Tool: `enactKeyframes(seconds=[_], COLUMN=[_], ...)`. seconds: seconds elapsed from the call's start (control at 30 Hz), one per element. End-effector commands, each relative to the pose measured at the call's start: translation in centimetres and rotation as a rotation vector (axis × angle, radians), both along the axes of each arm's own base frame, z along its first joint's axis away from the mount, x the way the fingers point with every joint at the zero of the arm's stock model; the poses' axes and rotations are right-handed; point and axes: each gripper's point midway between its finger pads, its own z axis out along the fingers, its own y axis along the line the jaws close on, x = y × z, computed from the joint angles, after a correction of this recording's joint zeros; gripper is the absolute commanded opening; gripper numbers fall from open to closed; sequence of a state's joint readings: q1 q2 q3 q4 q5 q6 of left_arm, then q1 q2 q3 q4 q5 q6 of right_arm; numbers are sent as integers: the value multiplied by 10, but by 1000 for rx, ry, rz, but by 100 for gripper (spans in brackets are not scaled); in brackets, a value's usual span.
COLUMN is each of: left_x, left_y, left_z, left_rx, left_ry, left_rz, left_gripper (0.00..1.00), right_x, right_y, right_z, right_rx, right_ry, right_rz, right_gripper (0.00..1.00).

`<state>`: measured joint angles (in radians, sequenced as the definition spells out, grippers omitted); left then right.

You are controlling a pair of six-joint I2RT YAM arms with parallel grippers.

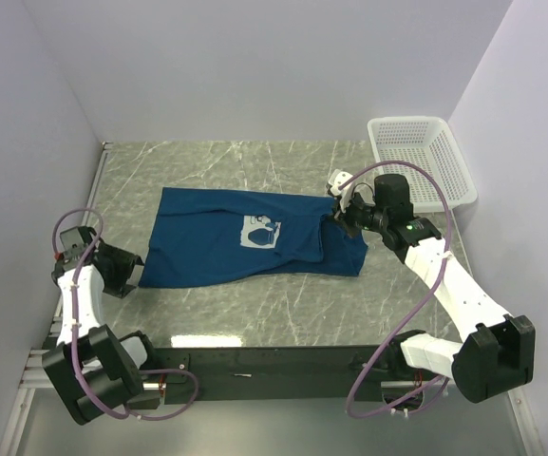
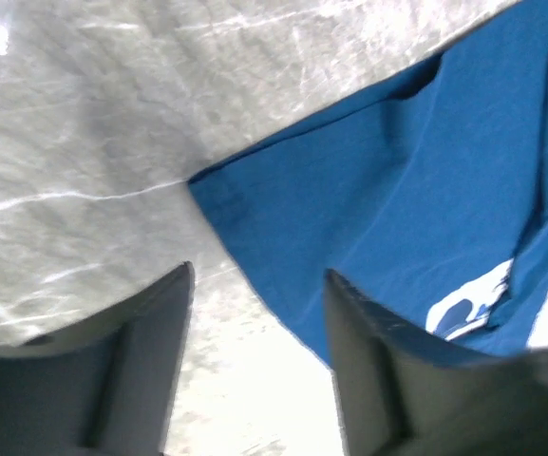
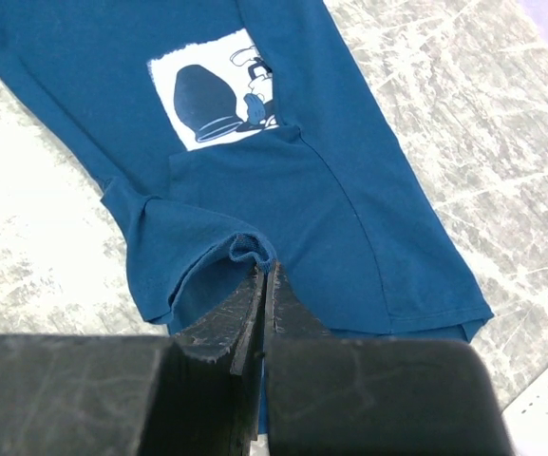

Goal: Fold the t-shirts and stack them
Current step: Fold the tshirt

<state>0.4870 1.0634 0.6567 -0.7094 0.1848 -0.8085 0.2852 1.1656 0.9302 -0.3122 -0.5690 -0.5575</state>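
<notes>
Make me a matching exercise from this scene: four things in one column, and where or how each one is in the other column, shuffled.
Column one:
1. t-shirt
2. basket
3. left hand
4. right hand

Column two:
A. pinched shut on the shirt's edge
B. at the far right corner of the table
C. open, gripping nothing
D. lying across the middle of the table

Pairs: 1-D, 2-B, 3-C, 4-A

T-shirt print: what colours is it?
White square print with a dark cartoon figure; best in right wrist view.
</notes>
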Motion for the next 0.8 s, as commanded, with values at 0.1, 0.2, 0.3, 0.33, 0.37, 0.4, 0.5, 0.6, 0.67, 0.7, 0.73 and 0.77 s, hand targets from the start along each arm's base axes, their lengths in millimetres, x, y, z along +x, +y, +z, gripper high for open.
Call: enactKeyframes(seconds=[0.1, 0.2, 0.3, 0.33, 0.37, 0.4, 0.5, 0.6, 0.67, 0.7, 0.73, 0.77], left_x=[28, 63, 93, 97, 107, 109, 120, 132, 132, 132, 124, 122], left_y=[0, -20, -23, -21, -20, -17, -6, -1, -9, -16, -32, -41], left_z=[46, 94, 128, 137, 149, 150, 145, 80, 51, 41, 16, 10], left_rx=[61, 83, 359, 511, 617, 716, 958, 961, 937, 900, 801, 755], left_ry=[-209, -444, -536, -553, -592, -574, -584, -417, -388, -388, -389, -418], left_rz=[-153, -412, -600, -685, -708, -712, -862, -1050, -1189, -1254, -1382, -1444], left_gripper=[69, 65, 75, 76, 82, 84, 89, 70, 54, 47, 44, 41], right_x=[2, 0, -3, -4, -5, -6, -8, -10, -12, -14, -15, -18], right_y=[5, 6, 9, 9, 11, 13, 17, 20, 20, 20, 19, 18], right_z=[18, 18, 18, 20, 20, 22, 27, 35, 40, 41, 42, 44], right_rx=[49, 52, 60, 64, 68, 76, 92, 112, 114, 114, 112, 114], right_ry=[-59, -62, -68, -71, -69, -67, -67, -76, -72, -72, -77, -92], right_rz=[22, 34, 55, 61, 70, 83, 109, 124, 125, 125, 127, 125], right_gripper=[0, 0, 0, 0, 0, 0, 0, 0, 0, 0, 0, 0])
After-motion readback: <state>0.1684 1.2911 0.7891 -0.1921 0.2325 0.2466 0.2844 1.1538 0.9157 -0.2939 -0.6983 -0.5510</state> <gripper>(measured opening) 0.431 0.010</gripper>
